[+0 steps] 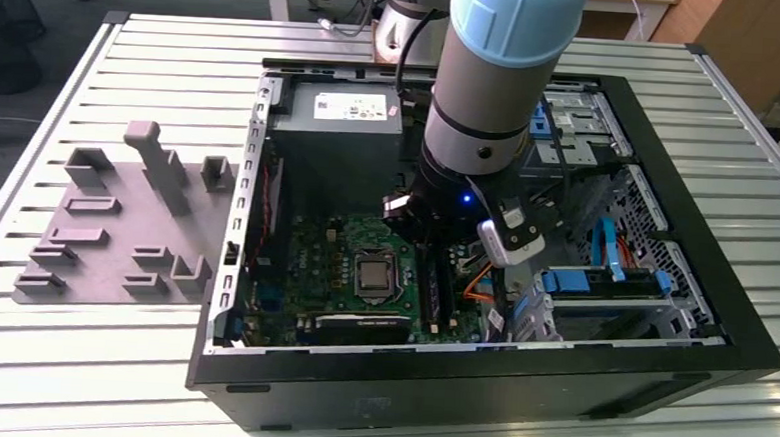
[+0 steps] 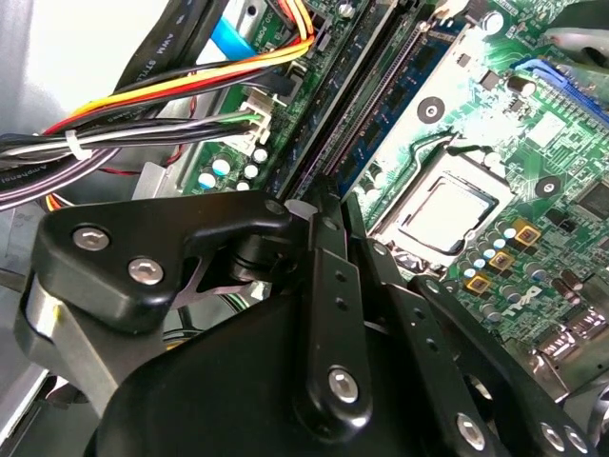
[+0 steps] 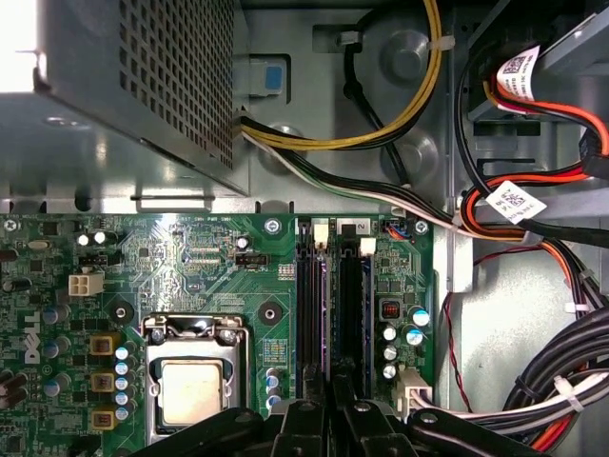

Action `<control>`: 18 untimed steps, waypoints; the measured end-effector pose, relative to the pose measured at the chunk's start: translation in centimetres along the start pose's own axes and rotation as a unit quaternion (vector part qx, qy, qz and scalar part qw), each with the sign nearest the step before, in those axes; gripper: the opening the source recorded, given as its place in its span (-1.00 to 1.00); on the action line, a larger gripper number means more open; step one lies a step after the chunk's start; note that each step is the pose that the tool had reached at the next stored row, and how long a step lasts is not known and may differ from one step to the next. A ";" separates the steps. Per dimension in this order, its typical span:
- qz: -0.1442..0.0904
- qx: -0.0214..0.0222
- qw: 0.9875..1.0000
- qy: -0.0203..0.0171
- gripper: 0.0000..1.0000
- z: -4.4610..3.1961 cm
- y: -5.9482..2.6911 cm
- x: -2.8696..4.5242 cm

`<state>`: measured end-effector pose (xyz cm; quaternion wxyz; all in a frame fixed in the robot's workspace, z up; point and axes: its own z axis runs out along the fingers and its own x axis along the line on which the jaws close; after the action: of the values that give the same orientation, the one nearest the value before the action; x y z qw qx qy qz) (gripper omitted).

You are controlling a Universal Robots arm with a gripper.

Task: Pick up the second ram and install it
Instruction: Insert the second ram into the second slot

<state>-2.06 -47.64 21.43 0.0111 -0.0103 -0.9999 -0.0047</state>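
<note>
1. Inside the open case (image 1: 252, 171), exterior view: gripper (image 1: 423, 230) at the 12 o'clock end of the memory slots (image 1: 430, 281); long axis 12 to 6.
2. Second wrist view: poised over those slots beside the processor (image 2: 447, 214); clamped or apart, cannot tell.
3. First wrist view: probably the second ram (image 3: 366, 314), blue-green edge upright in the slot farther from the processor, just ahead of the gripper.

Exterior view: high, angled down on the open computer case (image 1: 488, 384). Both wrist views: close over its motherboard (image 3: 190, 267).
</note>
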 end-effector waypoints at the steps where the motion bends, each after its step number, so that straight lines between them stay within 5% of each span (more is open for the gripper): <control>1: 0.000 0.000 1.000 0.000 -0.72 0.00 0.00 0.00; 18: -0.001 0.000 1.000 0.000 -0.72 -0.36 0.00 0.06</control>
<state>-2.11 -47.64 21.79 0.0112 -0.0093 -0.9999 -0.0050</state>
